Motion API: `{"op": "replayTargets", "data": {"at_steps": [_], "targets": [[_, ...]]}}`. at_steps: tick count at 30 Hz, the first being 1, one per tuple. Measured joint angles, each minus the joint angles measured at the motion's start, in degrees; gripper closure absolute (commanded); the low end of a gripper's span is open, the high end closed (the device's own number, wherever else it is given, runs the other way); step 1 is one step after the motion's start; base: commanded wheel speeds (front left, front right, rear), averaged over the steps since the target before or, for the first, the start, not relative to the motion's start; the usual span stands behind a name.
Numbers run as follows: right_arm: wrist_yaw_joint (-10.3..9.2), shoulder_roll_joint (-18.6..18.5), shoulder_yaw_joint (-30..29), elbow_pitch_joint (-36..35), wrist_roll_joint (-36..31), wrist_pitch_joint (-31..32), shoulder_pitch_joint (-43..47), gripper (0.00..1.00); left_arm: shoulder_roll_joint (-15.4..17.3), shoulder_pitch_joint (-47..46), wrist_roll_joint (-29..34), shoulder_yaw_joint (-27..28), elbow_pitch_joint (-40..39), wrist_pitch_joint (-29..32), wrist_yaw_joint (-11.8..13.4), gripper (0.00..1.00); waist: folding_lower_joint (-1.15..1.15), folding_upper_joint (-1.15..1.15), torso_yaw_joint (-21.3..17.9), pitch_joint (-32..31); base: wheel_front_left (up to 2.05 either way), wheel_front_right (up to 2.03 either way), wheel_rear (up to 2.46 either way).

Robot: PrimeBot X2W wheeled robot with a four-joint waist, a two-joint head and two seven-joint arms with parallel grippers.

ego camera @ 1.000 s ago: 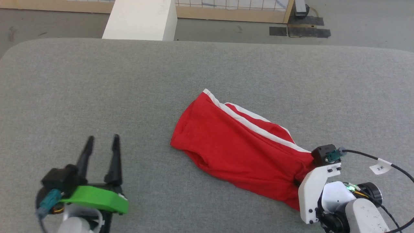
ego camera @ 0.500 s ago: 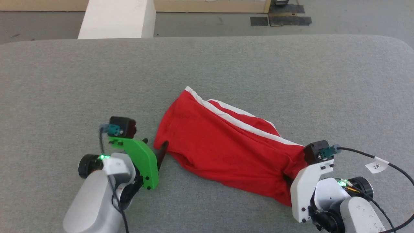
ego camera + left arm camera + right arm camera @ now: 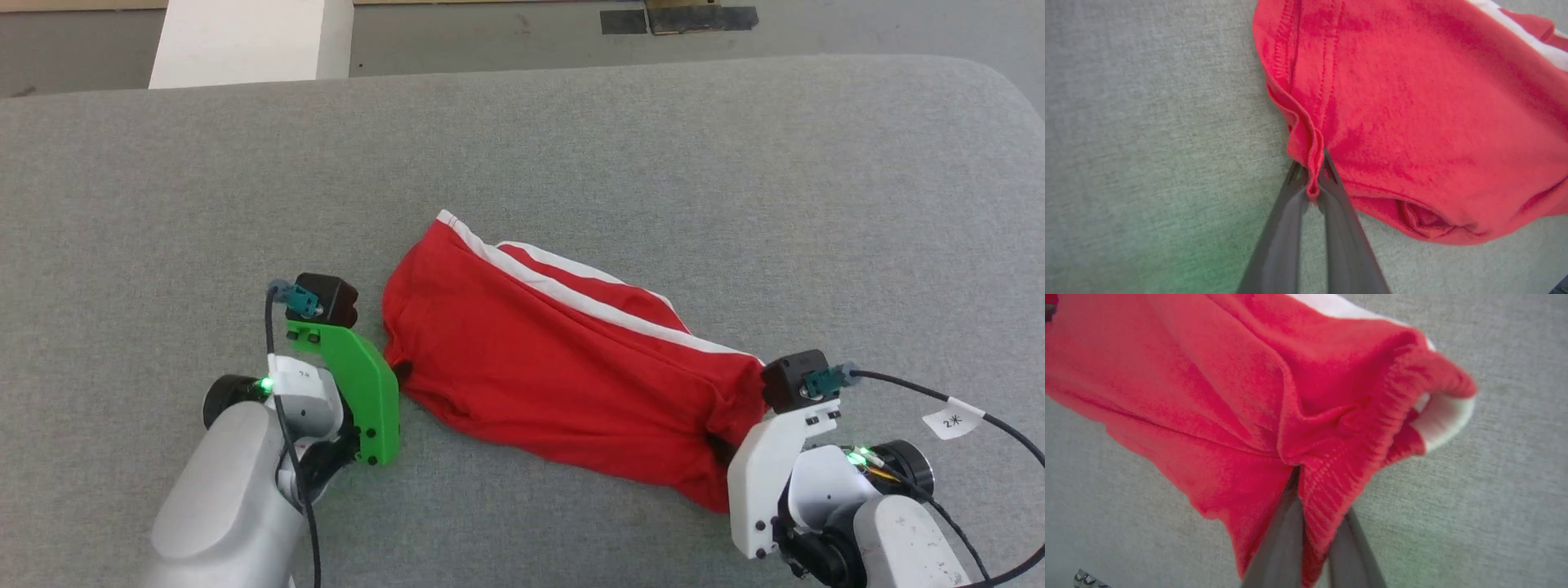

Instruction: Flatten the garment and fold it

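Red garment (image 3: 563,367) lies crumpled about mid-way across the grey surface (image 3: 571,139). In head view it runs diagonally from upper left to lower right, with a white stripe (image 3: 571,298) along its far edge.

My left end effector (image 3: 1312,173) is pinched closed on the garment's left end. Left wrist view shows both dark fingers (image 3: 1286,228) clamping a bunched fold of stitched hem. In head view the green bracket (image 3: 363,392) on my left wrist sits just beside that end and hides the fingertips.

My right end effector (image 3: 1310,486) is clamped on the opposite end. Its fingers run up into gathered ribbed fabric, tips buried in the cloth, and white trim (image 3: 1441,416) curls out just past the grip. The white bracket (image 3: 763,474) on my right wrist touches the garment's lower right end in head view.

The cloth between the two grips is wrinkled, not flat and not folded. A cable with a paper tag (image 3: 951,422) trails from my right wrist. A white block (image 3: 245,49) stands beyond the surface's far edge.
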Motion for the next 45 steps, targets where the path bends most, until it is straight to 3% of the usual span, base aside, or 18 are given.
{"op": "replayTargets", "data": {"at_steps": [14, 25, 33, 34, 35, 36, 37, 45], "targets": [[-0.03, -0.7, -1.0, 0.7, -1.0, 4.6, 0.0, 1.0, 0.4, 4.8, -6.1, 6.0, -3.9, -6.2, 0.6, 1.0, 0.0, 0.0, 4.8, -3.3, 0.0, 0.0, 0.0], [-0.02, -10.0, 0.3, -3.4, 2.1, 13.0, -0.1, 1.0, -3.1, 18.6, -10.3, 6.7, -11.7, -7.4, 3.3, 1.0, 0.0, 0.0, 9.7, -5.7, 0.0, 0.0, 0.0], [-0.01, -12.5, -0.8, -4.1, 2.4, 16.5, 0.1, 1.0, -4.9, 25.2, -12.2, 5.3, -14.6, -5.7, 5.5, 1.0, 0.0, 0.0, 10.8, -6.4, 0.0, 0.0, 0.0], [-0.01, -12.5, -0.9, -4.1, 2.5, 16.6, 0.2, 1.0, -4.9, 25.4, -12.3, 5.3, -14.8, -5.5, 5.6, 0.72, 0.0, 0.0, 10.9, -6.5, 0.0, 0.0, 0.0], [-0.01, -12.4, -1.2, -4.1, 2.8, 16.6, 0.4, 0.89, -4.9, 25.5, -12.4, 5.3, -15.1, -5.5, 5.7, 0.0, 0.0, 0.0, 11.0, -6.6, 0.0, 0.0, 0.0], [-0.01, -12.2, -1.3, -4.2, 3.1, 16.6, 0.6, 0.27, -4.9, 25.5, -12.4, 5.4, -15.4, -5.5, 5.9, 0.0, 0.0, 0.0, 11.0, -6.7, 0.0, 0.0, 0.0], [-0.02, -12.0, -1.3, -4.2, 3.3, 16.5, 0.9, 0.0, -4.9, 25.4, -12.4, 5.7, -15.7, -5.5, 6.2, 0.0, 0.0, 0.0, 11.0, -6.8, 0.0, 0.0, 0.0], [-0.04, -9.2, -4.9, -8.0, 5.7, 14.3, 3.8, 0.0, -2.0, 24.7, -12.5, 10.7, -20.3, -7.9, 7.9, 0.0, 0.0, 0.0, 10.1, -8.3, 0.0, 0.0, 0.0]]}}
